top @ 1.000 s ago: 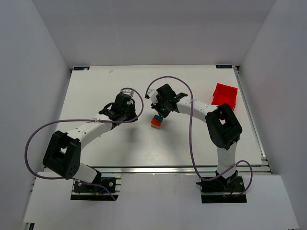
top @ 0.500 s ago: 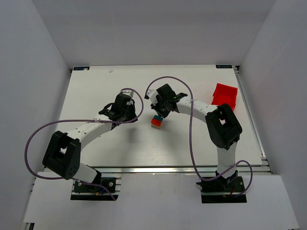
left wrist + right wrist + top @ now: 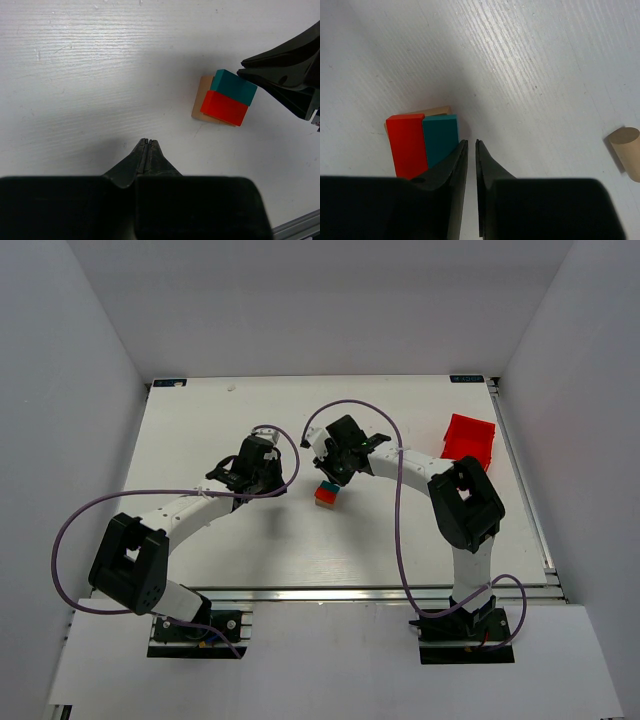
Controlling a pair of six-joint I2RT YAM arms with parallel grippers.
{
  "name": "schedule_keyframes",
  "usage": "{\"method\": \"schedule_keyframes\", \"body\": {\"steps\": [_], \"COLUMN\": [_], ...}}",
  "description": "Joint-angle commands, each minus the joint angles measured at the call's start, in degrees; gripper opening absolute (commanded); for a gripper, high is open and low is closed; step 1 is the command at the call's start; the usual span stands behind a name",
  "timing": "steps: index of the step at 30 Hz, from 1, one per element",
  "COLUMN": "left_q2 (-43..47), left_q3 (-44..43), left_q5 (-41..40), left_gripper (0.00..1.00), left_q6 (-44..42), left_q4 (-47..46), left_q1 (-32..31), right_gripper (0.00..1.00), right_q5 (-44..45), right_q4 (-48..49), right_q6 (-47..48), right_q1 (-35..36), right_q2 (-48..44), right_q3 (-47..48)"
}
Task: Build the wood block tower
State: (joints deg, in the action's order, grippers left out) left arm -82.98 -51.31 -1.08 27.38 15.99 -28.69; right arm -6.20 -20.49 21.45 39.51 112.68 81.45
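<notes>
The wood block tower [image 3: 326, 494] sits low near the middle of the white desk [image 3: 200, 420]. It's a tan cube [image 3: 202, 99] at the bottom, with a red block [image 3: 223, 108] and a teal piece [image 3: 233, 87] side by side on top. The right tool [image 3: 471, 143] hangs right over it, tips at the teal piece's edge, though I can't tell whether they touch it. Its fingers are all but closed, with only a thin slit between them, and they have hold of nothing. The left tool [image 3: 147, 143] is off to the tower's left, well apart, fingers pressed together and empty. A tan cylinder [image 3: 626, 151] lies on the desk beyond the right tool, and a red bin [image 3: 468, 438] sits near the desk's right edge
</notes>
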Motion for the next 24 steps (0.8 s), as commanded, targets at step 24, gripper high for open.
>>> {"method": "schedule_keyframes", "body": {"steps": [24], "left_q2": [1.0], "left_q3": [-0.2], "left_q5": [1.0], "left_gripper": [0.00], "left_q6": [-1.5], "left_q4": [-0.7], "left_q1": [-0.1], "right_gripper": [0.21], "right_q5": [-0.9], "right_q4": [1.9], "right_q6": [2.7], "right_q1": [0.2], "right_q2": [1.7], "right_q3": [3.4]}}
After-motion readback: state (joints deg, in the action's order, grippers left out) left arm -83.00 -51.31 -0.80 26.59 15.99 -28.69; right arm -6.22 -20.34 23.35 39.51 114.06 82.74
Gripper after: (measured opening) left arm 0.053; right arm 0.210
